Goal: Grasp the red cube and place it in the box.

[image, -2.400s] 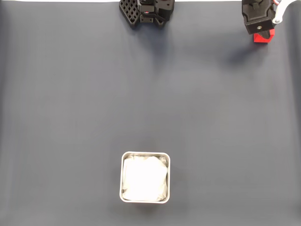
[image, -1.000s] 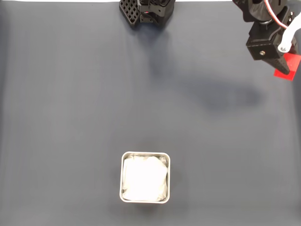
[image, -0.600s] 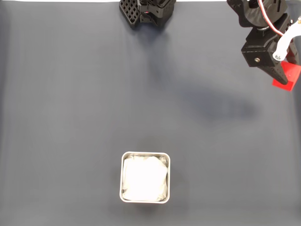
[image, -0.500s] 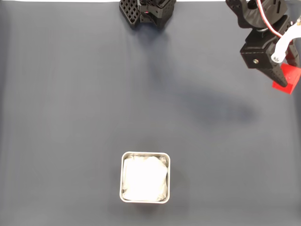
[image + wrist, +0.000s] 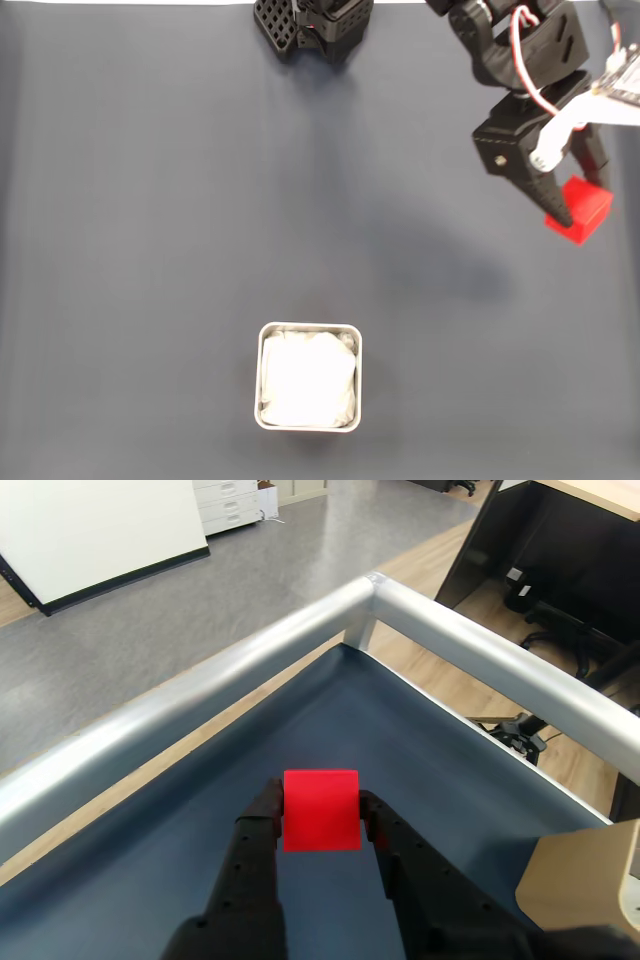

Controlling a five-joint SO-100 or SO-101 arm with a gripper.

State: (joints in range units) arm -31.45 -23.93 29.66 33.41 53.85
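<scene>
Two black plastic fingers (image 5: 262, 825) of the gripper (image 5: 320, 815) are closed on the small bright red cube (image 5: 320, 810), one on each side face, as the wrist view shows clearly. In the fixed view the gripper (image 5: 572, 205) holds the same red cube (image 5: 580, 210) near the right edge of the picture, and a soft shadow lies on the mat to the lower left of it, so I judge that the cube is lifted above the surface and not resting on it. The small square beige box with the white soft lining (image 5: 309, 328) stands low in the middle of the fixed view, well apart from the cube, and nothing red is inside it. So the grasp seems done, and what is left is to carry the cube over to the box and to release it there. The black arm (image 5: 515, 60) reaches in from the top of the fixed view, and its black base (image 5: 310, 25) sits at the top edge. The surface is a dark blue-grey mat (image 5: 150, 250), plain and smooth. In the wrist view a silver metal rail (image 5: 450, 640) borders the table, and beyond it there are a grey floor (image 5: 200, 600), a white cabinet (image 5: 235, 500) and a dark desk with office chairs (image 5: 560, 630).
</scene>
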